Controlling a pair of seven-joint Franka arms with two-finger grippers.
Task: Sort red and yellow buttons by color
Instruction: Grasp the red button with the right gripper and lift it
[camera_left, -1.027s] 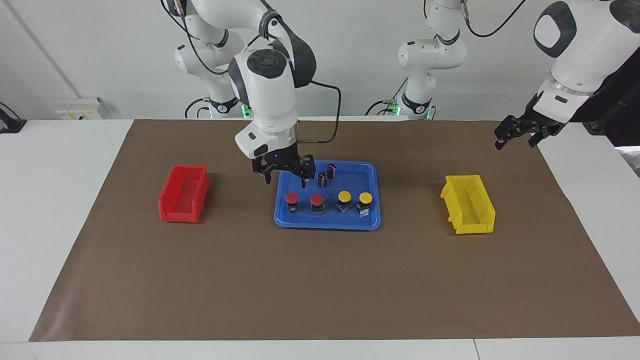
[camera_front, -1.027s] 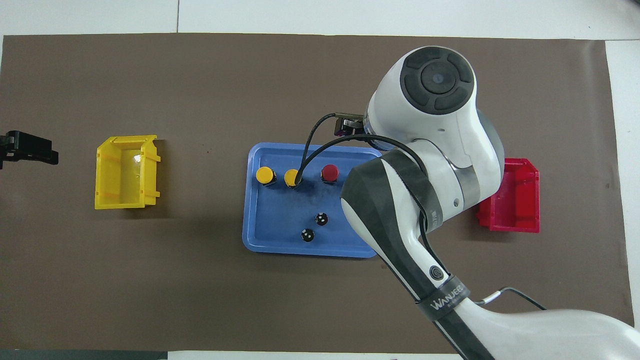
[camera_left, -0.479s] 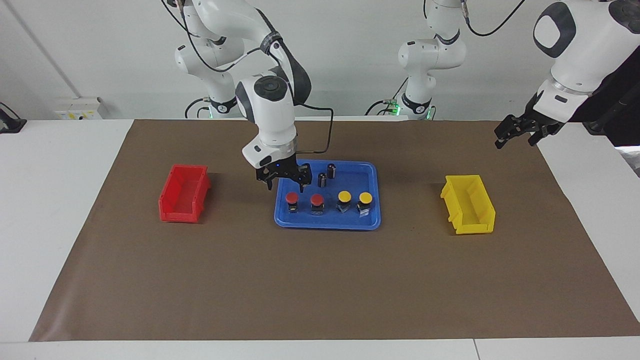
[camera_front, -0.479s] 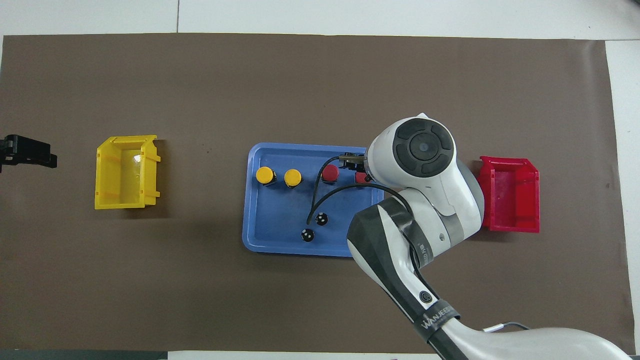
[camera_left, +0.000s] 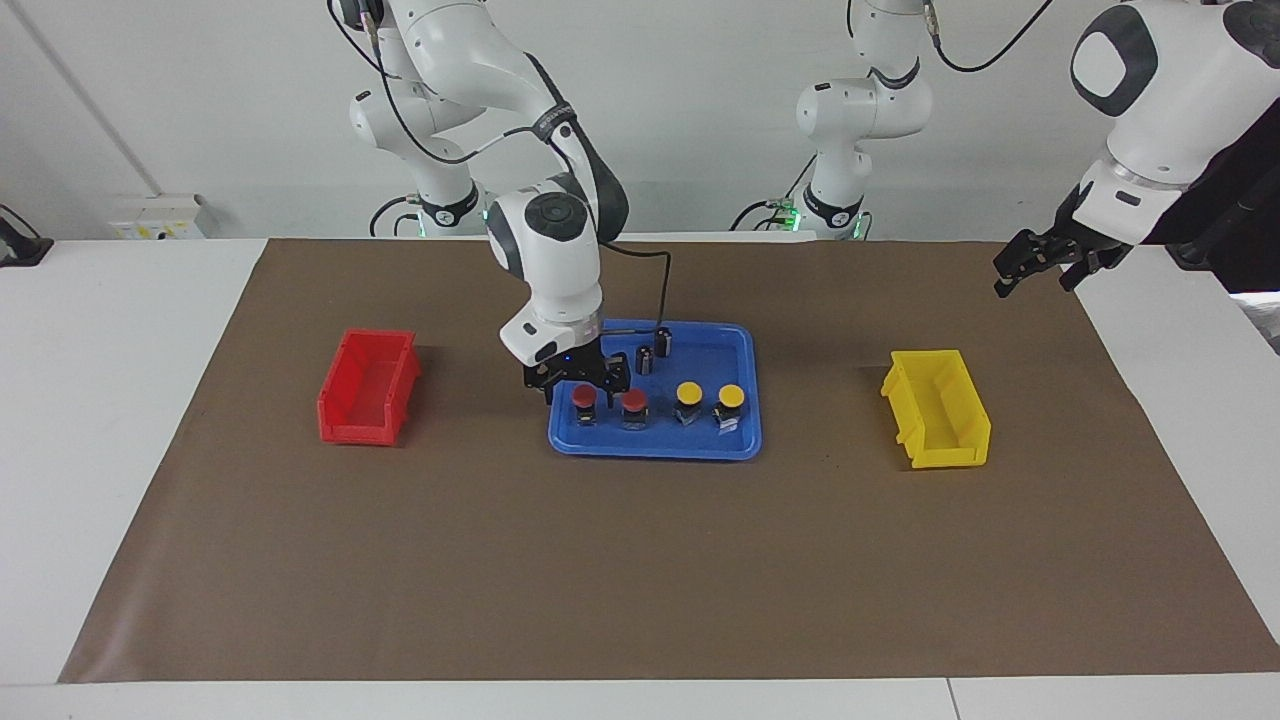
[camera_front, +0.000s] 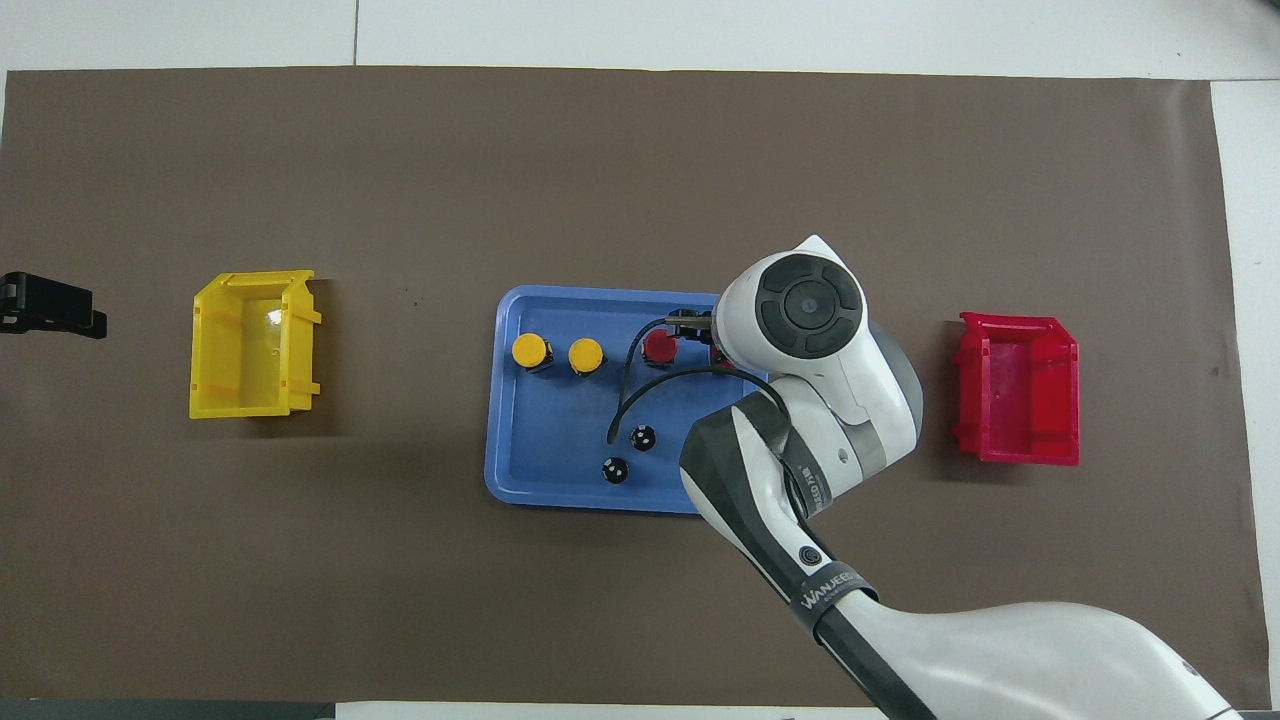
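Note:
Two red buttons (camera_left: 584, 399) (camera_left: 634, 401) and two yellow buttons (camera_left: 688, 393) (camera_left: 731, 397) stand in a row in the blue tray (camera_left: 700, 440). My right gripper (camera_left: 578, 384) is low over the tray and open, one finger on each side of the red button closest to the red bin (camera_left: 366, 386). In the overhead view that button is mostly hidden under the right wrist; the other red button (camera_front: 658, 346) and both yellow buttons (camera_front: 529, 350) (camera_front: 585, 355) show. My left gripper (camera_left: 1030, 268) waits open in the air past the yellow bin (camera_left: 937, 408).
Two small dark cylinders (camera_left: 645, 360) (camera_left: 663, 342) stand in the tray, nearer to the robots than the buttons. The red bin sits toward the right arm's end of the brown mat, the yellow bin toward the left arm's end.
My right gripper has come down toward the tray and now stands around the red button closest to the red bin. The left arm has hardly moved.

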